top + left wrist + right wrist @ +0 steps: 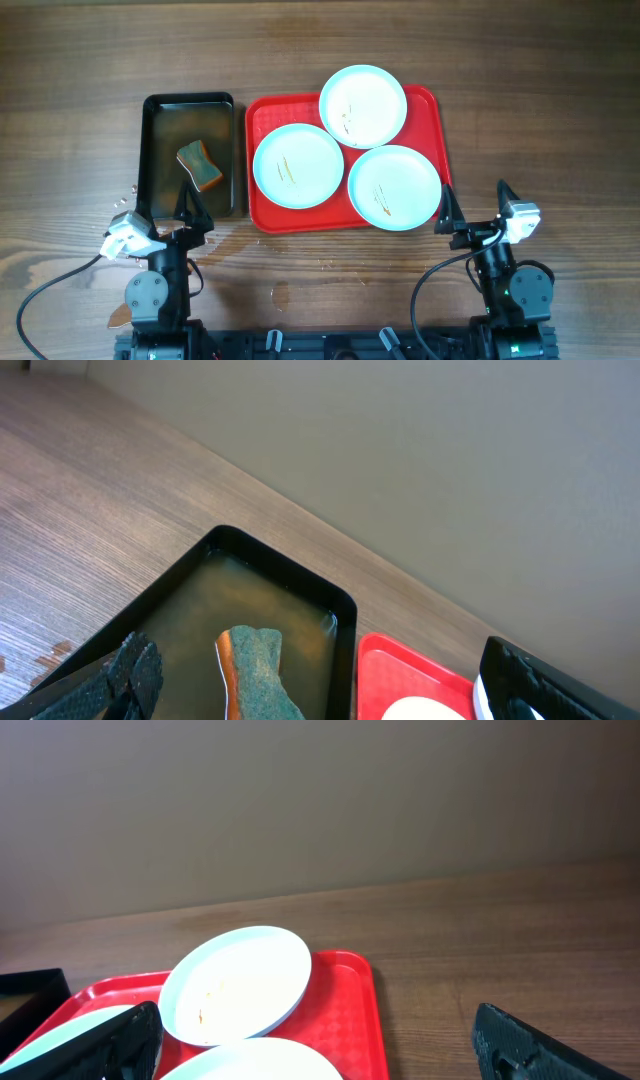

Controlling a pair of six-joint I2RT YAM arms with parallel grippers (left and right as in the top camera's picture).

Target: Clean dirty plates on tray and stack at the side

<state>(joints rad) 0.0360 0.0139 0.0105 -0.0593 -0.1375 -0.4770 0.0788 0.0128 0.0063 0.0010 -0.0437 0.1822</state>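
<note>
Overhead: sponge [200, 166] in pan [165, 128], perhaps wet, beside tray [432, 120]; left end effector [192, 208], right end effector [475, 200] spread.

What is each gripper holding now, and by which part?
Nothing is held. The left gripper and the right gripper are both open and empty; the plates lie untouched on the tray.

Three plates are seen on the red tray [345, 1005]. The far plate [240, 982], flecked with faint orange, is set over the back rim. The near plate [250, 1060] and left plate [70, 1032] are cut off by the frame. The right gripper [315, 1018] is held wide apart. A black pan [25, 992] corner is glimpsed at left.
</note>
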